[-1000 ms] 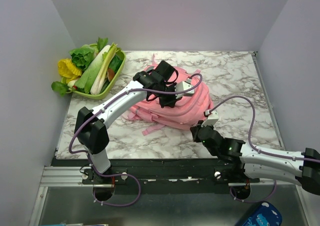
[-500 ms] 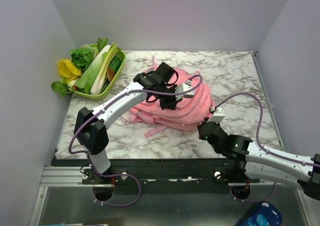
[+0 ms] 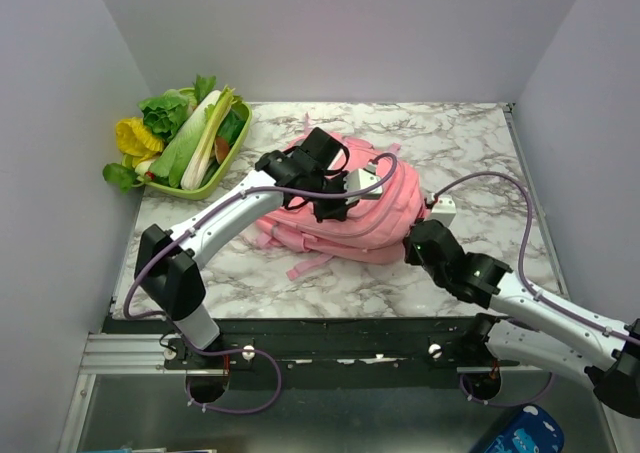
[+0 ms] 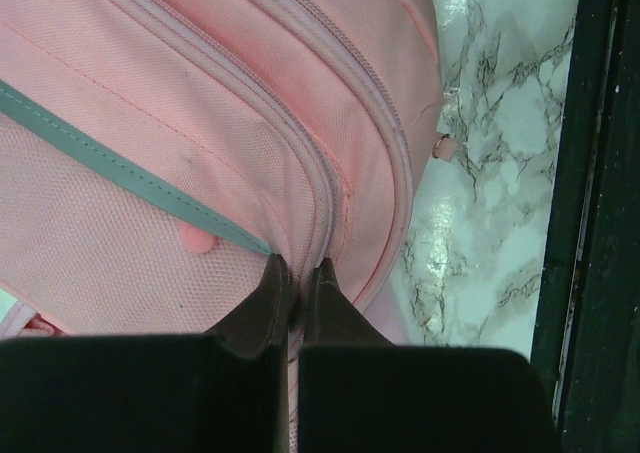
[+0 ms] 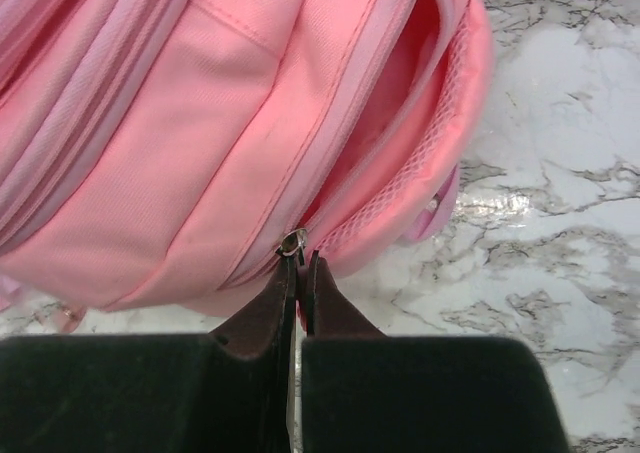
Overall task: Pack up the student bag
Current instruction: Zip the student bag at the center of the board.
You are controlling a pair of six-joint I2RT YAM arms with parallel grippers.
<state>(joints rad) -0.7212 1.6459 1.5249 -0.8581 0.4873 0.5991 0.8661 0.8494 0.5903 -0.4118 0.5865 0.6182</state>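
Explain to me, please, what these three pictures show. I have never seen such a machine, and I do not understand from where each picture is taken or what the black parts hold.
These are two robot arms, fixed at the near edge of a marble table. The wide picture comes from a camera above and behind them. The other two come from a small camera on each wrist, so the black fingers at the bottom are that arm's own. On the table lies a pink student bag, and at the far left a green tray of vegetables. The left gripper is closed, pinching the bag's fabric beside a zipper. The right gripper is closed at a metal zipper slider, apparently gripping it. The pocket next to it gapes open.
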